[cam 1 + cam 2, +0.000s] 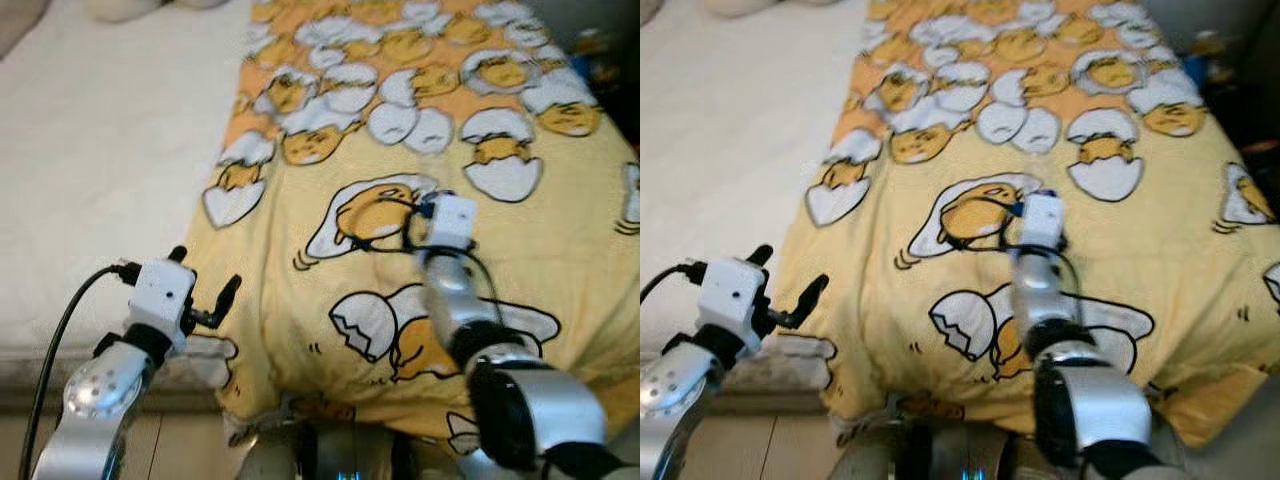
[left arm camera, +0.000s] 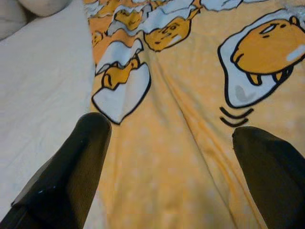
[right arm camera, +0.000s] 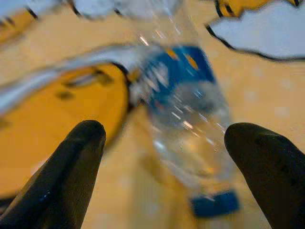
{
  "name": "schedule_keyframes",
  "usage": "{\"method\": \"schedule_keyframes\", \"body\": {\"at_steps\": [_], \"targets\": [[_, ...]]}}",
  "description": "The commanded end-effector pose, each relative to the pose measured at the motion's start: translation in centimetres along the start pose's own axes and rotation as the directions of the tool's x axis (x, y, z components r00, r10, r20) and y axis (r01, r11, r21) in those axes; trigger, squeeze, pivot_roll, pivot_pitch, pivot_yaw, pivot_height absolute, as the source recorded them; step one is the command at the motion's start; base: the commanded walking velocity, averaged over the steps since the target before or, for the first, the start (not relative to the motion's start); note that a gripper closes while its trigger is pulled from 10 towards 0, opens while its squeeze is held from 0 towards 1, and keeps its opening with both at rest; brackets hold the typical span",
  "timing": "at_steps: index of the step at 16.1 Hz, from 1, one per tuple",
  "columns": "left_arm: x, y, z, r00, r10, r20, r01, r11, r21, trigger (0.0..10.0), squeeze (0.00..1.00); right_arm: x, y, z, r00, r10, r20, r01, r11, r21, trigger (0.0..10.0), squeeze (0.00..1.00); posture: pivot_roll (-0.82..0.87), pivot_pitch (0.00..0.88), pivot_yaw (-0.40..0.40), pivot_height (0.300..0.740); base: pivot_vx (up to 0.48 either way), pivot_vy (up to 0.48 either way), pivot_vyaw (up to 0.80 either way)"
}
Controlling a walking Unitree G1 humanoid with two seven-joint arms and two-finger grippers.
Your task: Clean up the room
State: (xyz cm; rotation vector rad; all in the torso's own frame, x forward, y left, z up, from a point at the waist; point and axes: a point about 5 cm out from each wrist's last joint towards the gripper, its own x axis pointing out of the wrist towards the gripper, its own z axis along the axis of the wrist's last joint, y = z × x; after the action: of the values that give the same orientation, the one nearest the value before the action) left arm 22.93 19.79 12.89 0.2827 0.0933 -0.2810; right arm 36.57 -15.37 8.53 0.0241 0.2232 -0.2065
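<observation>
1. A yellow blanket (image 1: 330, 290) printed with cartoon eggs covers the right part of a white bed (image 1: 90, 180).
2. A clear plastic bottle (image 3: 186, 124) with a blue label and blue cap lies on the blanket, seen blurred in the right wrist view.
3. Its long axis runs along the gripper's reach, cap end nearest the camera.
4. The right gripper (image 3: 176, 167) hovers over it, fingers spread either side, not touching.
5. The left gripper (image 2: 171, 162) hangs over the blanket's left edge, fingers spread wide.

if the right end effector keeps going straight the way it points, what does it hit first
Most likely the clear plastic bottle with a blue label, lying on the yellow blanket right between the open right end effector fingers; depth is blurred.
</observation>
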Motion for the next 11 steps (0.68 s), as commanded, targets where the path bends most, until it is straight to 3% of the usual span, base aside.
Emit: {"method": "schedule_keyframes", "body": {"at_steps": [1, 3, 5, 8, 9, 10, 11], "targets": [[-0.5, 0.1, 0.0, 1.000, -0.011, -0.023, 0.011, 1.000, -0.002, 10.0, 0.00, -0.4, -0.3, -1.8, 0.996, -0.005, -0.084, 0.004, 1.000, -0.014, 10.0, 0.00, 0.31, 0.270, 0.115, 0.740, 0.000, 0.000, 0.00], [-0.7, -0.1, -0.1, 0.999, -0.018, -0.033, 0.018, 1.000, -0.005, 10.0, 0.00, -0.2, -1.6, -1.6, 0.996, -0.051, -0.075, 0.049, 0.998, -0.033, 10.0, 0.00, 0.31, 0.279, 0.107, 0.740, 0.000, 0.000, 0.00], [-0.8, 0.1, 0.1, 0.999, -0.005, -0.036, 0.005, 1.000, -0.006, 10.0, 0.00, 0.1, -1.4, -0.5, 0.999, -0.037, -0.020, 0.036, 0.997, -0.068, 10.0, 0.00, 0.31, 0.278, 0.103, 0.740, 0.000, 0.000, 0.00], [-0.8, -0.1, 0.1, 0.999, -0.004, -0.043, 0.003, 1.000, -0.010, 10.0, 0.00, -0.1, -2.0, -1.7, 0.995, -0.050, -0.090, 0.048, 0.998, -0.033, 10.0, 0.00, 0.30, 0.275, 0.098, 0.740, 0.000, 0.000, 0.00], [-0.8, -0.2, 0.0, 0.999, -0.005, -0.046, 0.005, 1.000, -0.014, 10.0, 0.00, -0.2, -1.9, -2.3, 0.990, -0.037, -0.136, 0.041, 0.999, 0.024, 10.0, 0.00, 0.29, 0.276, 0.099, 0.740, 0.000, 0.000, 0.00], [-0.7, -0.4, 0.0, 0.999, -0.010, -0.047, 0.009, 1.000, -0.015, 10.0, 0.00, -0.2, -1.6, -2.2, 0.990, -0.015, -0.139, 0.021, 0.999, 0.043, 0.0, 0.00, 0.30, 0.278, 0.100, 0.740, 0.000, 0.000, 0.00], [-0.6, -0.4, 0.1, 0.999, -0.011, -0.046, 0.010, 1.000, -0.015, 10.0, 0.00, -0.2, -1.4, -2.0, 0.991, -0.002, -0.136, 0.008, 0.999, 0.045, 0.0, 0.00, 0.30, 0.278, 0.102, 0.740, 0.000, 0.000, 0.00]]}}
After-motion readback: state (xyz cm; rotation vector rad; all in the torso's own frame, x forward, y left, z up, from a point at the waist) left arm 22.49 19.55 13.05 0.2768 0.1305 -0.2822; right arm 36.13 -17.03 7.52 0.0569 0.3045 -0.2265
